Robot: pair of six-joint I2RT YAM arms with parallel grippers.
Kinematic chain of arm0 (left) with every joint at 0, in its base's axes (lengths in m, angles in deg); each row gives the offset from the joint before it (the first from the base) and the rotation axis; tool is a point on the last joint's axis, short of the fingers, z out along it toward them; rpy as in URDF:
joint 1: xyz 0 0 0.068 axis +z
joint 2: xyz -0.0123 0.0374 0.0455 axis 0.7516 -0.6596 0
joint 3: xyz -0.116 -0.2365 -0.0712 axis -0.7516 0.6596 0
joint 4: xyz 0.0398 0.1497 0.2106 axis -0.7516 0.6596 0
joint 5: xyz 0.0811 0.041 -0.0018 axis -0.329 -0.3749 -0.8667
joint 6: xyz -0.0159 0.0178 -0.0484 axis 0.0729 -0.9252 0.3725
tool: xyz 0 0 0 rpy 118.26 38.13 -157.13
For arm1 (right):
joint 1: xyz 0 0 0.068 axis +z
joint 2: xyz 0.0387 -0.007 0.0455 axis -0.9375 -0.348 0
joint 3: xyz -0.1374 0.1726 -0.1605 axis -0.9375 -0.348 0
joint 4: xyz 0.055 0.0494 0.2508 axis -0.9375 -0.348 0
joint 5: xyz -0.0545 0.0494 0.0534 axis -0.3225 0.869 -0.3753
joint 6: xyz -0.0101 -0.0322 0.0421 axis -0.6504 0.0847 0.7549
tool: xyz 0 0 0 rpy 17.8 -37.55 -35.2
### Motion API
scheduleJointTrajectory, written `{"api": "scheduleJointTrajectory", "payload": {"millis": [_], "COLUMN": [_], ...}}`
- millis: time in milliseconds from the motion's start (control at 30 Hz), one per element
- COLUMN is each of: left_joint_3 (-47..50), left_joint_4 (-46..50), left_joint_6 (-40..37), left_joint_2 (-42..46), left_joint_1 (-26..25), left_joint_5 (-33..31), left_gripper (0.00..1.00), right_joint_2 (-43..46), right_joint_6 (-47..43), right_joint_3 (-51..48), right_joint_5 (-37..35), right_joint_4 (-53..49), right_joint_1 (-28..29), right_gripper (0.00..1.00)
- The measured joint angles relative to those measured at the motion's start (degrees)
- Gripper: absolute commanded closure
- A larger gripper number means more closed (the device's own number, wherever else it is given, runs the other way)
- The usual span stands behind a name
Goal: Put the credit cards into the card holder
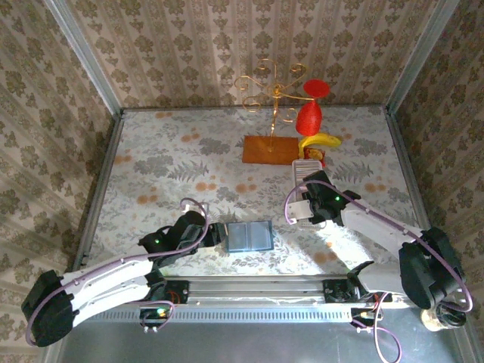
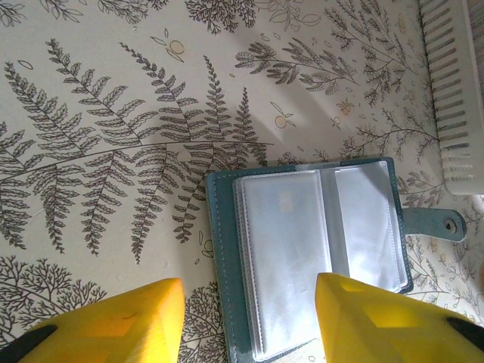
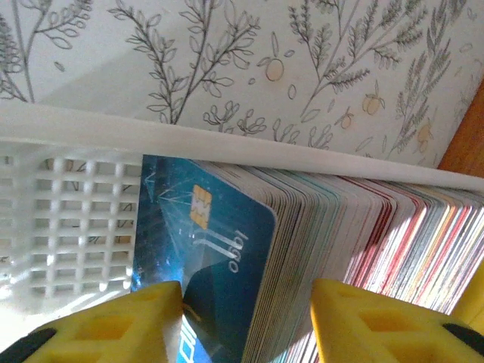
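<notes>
Teal-blue and spread open like a book, the card holder (image 1: 250, 236) lies on the patterned desk (image 1: 166, 166) near the front edge in the top view, with my left pincer (image 1: 217, 234) just at its left side. My right pincer (image 1: 308, 192) reaches to the near end of the white tray (image 1: 305, 169), which sits further back and to the right, apart from the holder, with an orange board (image 1: 270, 149) and a gold wire stand (image 1: 271, 87) behind it. From my left wrist, my yellow fingers (image 2: 113, 325) stand partly apart with nothing clamped. One is over bare desk, the other overlaps the holder's near edge, and the clear sleeves (image 2: 302, 249) lie flat with the clasp tab (image 2: 439, 224) pointing towards the tray. From my right wrist, the credit cards (image 3: 363, 249) stand on edge, packed in the tray, a blue card (image 3: 204, 257) at the front. My fingers straddle the front few cards, half closed, but I cannot tell whether they grip them.
</notes>
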Motion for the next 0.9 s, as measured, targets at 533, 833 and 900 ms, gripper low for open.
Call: {"api": "scheduleJointTrajectory", "payload": {"millis": [533, 833, 900], "left_joint_3": [0.0, 0.0, 0.0], "left_joint_4": [-0.4, -1.1, -1.2], "left_joint_6": [0.0, 0.0, 0.0], "left_joint_2": [-0.8, -1.9, -2.3], "left_joint_1": [0.0, -0.1, -0.2], "left_joint_5": [0.5, 0.8, 1.0], "left_gripper": [0.54, 0.61, 0.63], "right_joint_2": [4.5, 8.7, 10.1], "right_joint_6": [0.5, 2.2, 3.3], "right_joint_3": [0.0, -0.3, -0.3], "right_joint_5": [0.0, 0.1, 0.0], "right_joint_4": [-2.6, -6.5, -8.5], "right_joint_1": [0.4, 1.6, 2.7], "right_gripper": [0.78, 0.92, 0.96]}}
